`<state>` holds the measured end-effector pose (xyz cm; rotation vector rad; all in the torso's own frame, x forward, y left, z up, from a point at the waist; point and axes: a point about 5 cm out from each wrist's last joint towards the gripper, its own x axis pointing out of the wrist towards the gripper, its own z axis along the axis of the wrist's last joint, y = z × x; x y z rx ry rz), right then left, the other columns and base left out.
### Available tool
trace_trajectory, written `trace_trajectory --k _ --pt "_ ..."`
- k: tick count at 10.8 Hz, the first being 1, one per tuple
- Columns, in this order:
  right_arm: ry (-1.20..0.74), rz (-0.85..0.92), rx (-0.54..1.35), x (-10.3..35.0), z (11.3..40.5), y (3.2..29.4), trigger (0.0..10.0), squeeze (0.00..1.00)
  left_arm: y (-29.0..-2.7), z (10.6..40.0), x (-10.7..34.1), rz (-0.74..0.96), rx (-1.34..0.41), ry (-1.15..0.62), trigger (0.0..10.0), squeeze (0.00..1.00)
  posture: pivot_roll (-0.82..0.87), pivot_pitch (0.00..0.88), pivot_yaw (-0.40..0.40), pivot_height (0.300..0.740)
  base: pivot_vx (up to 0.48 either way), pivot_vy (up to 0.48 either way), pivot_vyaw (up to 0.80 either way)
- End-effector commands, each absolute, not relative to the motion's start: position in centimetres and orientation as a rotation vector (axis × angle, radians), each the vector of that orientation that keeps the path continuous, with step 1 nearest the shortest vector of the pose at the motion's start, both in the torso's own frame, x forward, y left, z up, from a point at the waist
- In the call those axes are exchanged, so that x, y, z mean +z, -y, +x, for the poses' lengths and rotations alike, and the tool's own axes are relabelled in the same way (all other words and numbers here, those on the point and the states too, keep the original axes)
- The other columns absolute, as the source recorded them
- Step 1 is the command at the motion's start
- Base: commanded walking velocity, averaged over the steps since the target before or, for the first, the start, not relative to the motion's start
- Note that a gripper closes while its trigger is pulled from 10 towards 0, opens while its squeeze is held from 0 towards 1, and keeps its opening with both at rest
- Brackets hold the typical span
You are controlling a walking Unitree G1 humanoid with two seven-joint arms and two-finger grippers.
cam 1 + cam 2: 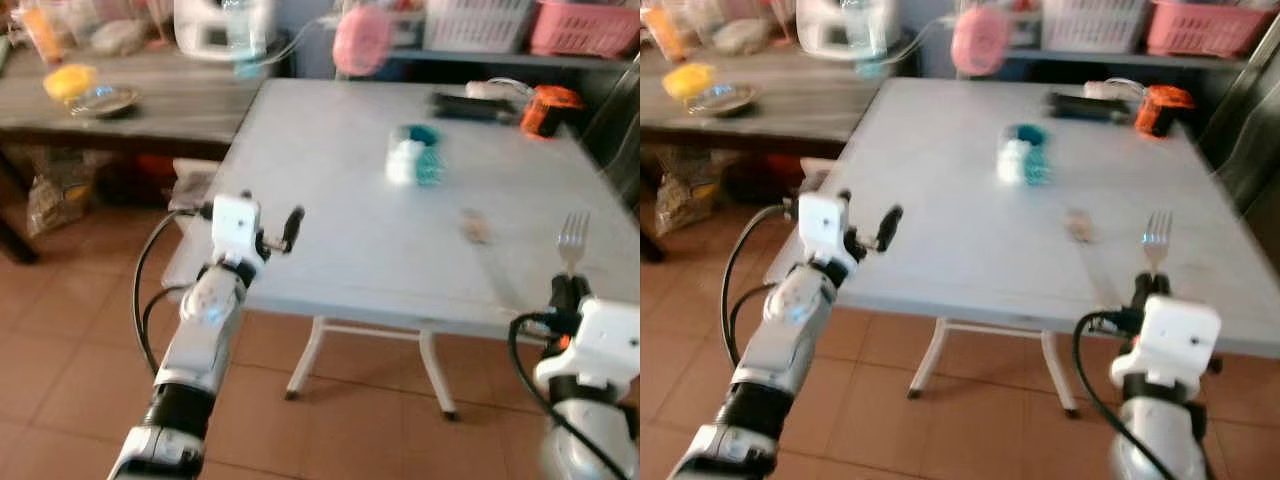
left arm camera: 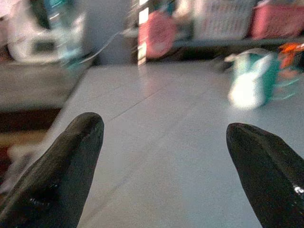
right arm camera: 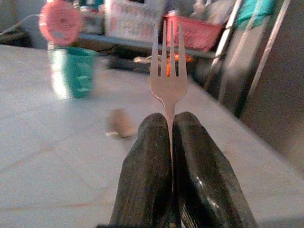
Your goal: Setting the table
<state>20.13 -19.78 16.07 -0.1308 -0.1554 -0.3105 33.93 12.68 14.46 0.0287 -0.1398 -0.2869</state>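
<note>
Right end effector (image 3: 171,142) clamps a fork (image 3: 168,71) upright; left end effector (image 2: 166,156) gapes wide over the table's near left edge.

arms: silver, black-cuffed | wrists: white boxes, looped black cables | left gripper (image 1: 290,228): two black tapered fingers | right gripper (image 3: 172,142): glossy black rounded fingers

A home dining spot: folding table (image 1: 330,200), tiled floor (image 1: 70,330), laundry baskets (image 1: 585,25).

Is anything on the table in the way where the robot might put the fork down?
Nothing much: the right gripper holds the fork over bare table. A small brown thing lies nearby, the teal cup farther off.
</note>
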Motion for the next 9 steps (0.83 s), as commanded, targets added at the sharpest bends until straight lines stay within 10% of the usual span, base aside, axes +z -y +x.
trace_trajectory --k 1,9 --pt "0.176 -0.137 -0.302 16.44 20.01 19.68 10.0 0.0 -12.82 33.95 14.37 0.032 -0.288 0.129 10.0 0.0 -0.02 0.105 0.036 0.74 0.0 0.454 0.0" --pt "0.183 -0.145 -0.294 16.6 20.22 19.76 10.0 0.0 -11.99 33.78 14.13 0.021 -0.299 0.123 10.0 0.0 -0.02 0.109 0.029 0.74 0.0 0.479 0.0"
